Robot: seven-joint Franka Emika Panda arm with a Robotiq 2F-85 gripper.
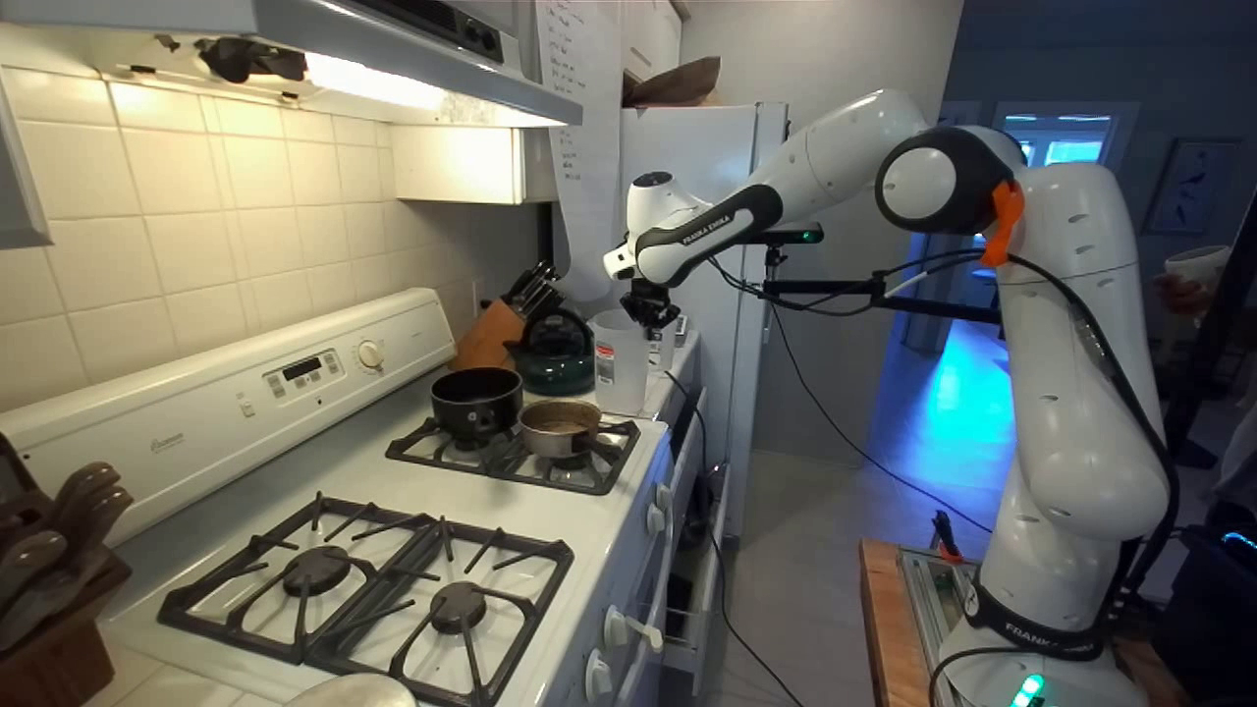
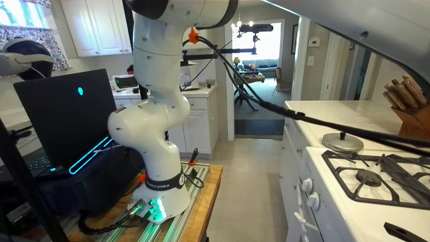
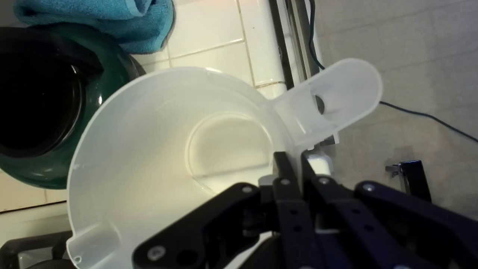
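Note:
A translucent plastic pitcher (image 3: 149, 149) fills much of the wrist view, looking down into it. I see no contents inside. Its handle (image 3: 351, 86) points up and right, its spout to the lower left. My gripper (image 3: 293, 160) is shut on the pitcher's wall near the handle, one finger inside and one outside. In an exterior view the gripper (image 1: 654, 329) is at the top of the pitcher (image 1: 619, 383), which looks upright behind the stove's far burners. I cannot tell whether its base touches the counter. A dark green kettle (image 1: 555, 371) is close beside it.
A black pot (image 1: 476, 398) and a small saucepan (image 1: 560, 432) sit on the far burners. The range hood (image 1: 422, 59) overhangs the stove. A knife block (image 1: 491, 334) is beyond. A blue towel (image 3: 149, 33) lies on the counter. A lid (image 2: 342, 143) rests near the front grate.

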